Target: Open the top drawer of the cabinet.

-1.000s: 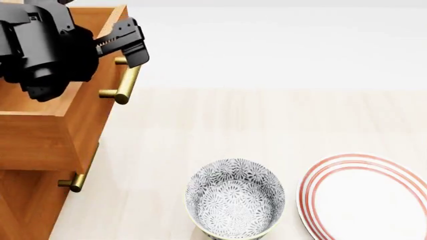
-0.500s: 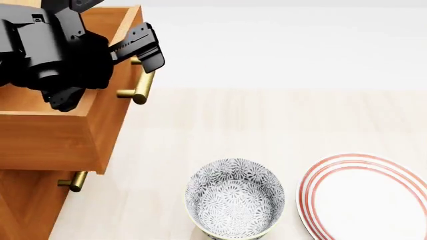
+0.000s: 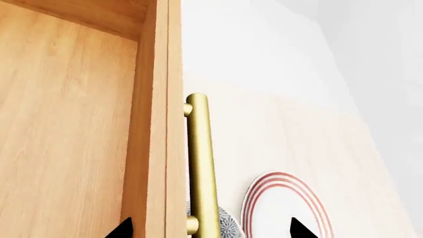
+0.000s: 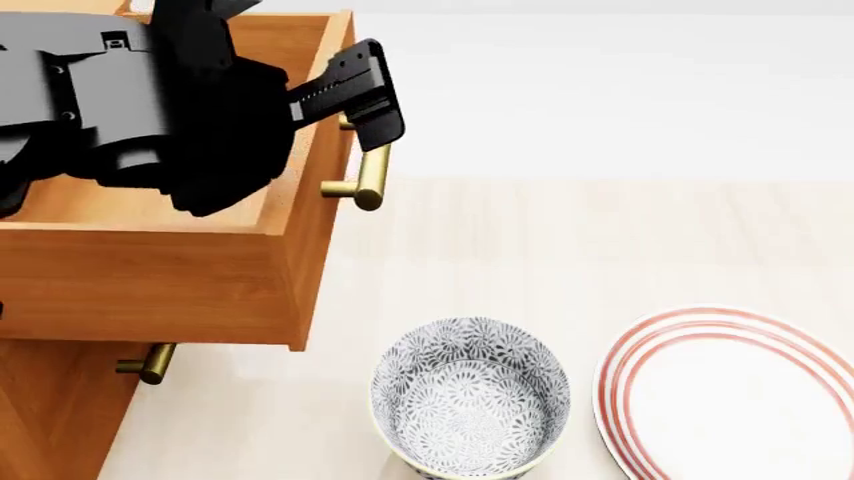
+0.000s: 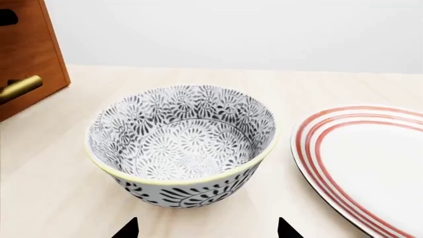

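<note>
While the top drawer juts out, the left claw (jaws apart) straddles its handle.

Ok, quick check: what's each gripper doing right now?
Left gripper: open, fingers straddling the top drawer front and its handle.
Right gripper: open, holding nothing, near the bowl.

Patterned black-and-white bowl upright on pale wooden table; just beside it, apart, white plate ringed in red, partly cut off at the frame edge.
</note>
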Motion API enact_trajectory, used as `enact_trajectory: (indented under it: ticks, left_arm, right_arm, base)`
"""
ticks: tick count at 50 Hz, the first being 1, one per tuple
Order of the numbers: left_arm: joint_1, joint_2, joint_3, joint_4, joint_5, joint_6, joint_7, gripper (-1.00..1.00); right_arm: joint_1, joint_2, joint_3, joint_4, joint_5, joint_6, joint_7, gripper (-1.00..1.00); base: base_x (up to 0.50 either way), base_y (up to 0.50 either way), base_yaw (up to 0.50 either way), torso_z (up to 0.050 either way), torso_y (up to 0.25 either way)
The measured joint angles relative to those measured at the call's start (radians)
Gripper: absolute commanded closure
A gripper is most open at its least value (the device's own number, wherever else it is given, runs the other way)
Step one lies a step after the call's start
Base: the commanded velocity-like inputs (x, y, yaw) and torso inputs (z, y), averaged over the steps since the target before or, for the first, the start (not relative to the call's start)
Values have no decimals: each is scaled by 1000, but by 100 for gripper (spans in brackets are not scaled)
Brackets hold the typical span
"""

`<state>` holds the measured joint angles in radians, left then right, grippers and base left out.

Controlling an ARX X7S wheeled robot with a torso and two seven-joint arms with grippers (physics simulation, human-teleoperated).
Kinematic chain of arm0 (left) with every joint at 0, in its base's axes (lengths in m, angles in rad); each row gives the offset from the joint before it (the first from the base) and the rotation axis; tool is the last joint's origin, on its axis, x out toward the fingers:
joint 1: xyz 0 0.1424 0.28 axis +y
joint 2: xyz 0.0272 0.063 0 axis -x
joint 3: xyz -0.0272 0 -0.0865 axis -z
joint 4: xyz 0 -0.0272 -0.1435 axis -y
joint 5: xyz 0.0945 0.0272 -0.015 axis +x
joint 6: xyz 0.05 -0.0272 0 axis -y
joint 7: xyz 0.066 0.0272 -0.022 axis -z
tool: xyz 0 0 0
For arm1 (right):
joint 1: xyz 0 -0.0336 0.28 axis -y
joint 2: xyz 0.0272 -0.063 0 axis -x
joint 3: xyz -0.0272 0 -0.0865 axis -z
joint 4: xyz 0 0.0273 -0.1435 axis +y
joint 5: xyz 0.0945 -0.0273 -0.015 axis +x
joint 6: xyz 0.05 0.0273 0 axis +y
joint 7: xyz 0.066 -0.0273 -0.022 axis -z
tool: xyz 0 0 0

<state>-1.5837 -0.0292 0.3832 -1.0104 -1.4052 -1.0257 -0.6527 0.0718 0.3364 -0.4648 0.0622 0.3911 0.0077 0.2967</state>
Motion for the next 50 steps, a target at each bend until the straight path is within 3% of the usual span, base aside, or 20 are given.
enact_trajectory:
  ticks: [13, 29, 50]
  left_arm:
    - [-2, -10, 193, 63, -145, 45, -17, -100]
    - [26, -56, 382, 222, -214, 103, -33, -100]
    - [53, -137, 428, 552, -214, 206, -77, -100]
  right_arm:
    - [-3, 6, -6, -4, 2, 0, -3, -100]
    - [-4, 12, -12, -8, 6, 4, -5, -100]
    - [4, 12, -12, -5, 13, 9, 2, -100]
  base:
    - [0, 0, 0, 0, 0]
    - [0, 0, 0, 0, 1]
    - [0, 0, 0, 0, 1]
